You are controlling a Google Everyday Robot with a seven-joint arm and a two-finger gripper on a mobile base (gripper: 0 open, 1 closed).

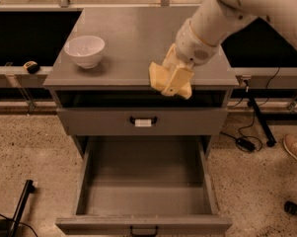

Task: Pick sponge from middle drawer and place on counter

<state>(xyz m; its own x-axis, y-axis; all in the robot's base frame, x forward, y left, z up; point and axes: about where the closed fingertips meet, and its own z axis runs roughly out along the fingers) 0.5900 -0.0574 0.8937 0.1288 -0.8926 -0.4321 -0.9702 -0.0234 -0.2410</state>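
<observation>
The pale yellow sponge (160, 77) is at the front edge of the grey counter (128, 38), partly overhanging the cabinet front. My gripper (176, 80) comes down from the upper right and is shut on the sponge, with its fingers covering the sponge's right side. The sponge is held just above the counter. Below it, a drawer (143, 221) is pulled out wide and is empty inside. The drawer above it (89, 122), with a dark handle, is closed.
A white bowl (84, 51) stands on the counter's left part. My pale arm (227, 14) crosses the counter's right rear. On the speckled floor, cables and a plug (244, 143) lie to the right, with a shoe (296, 149) at the far right edge.
</observation>
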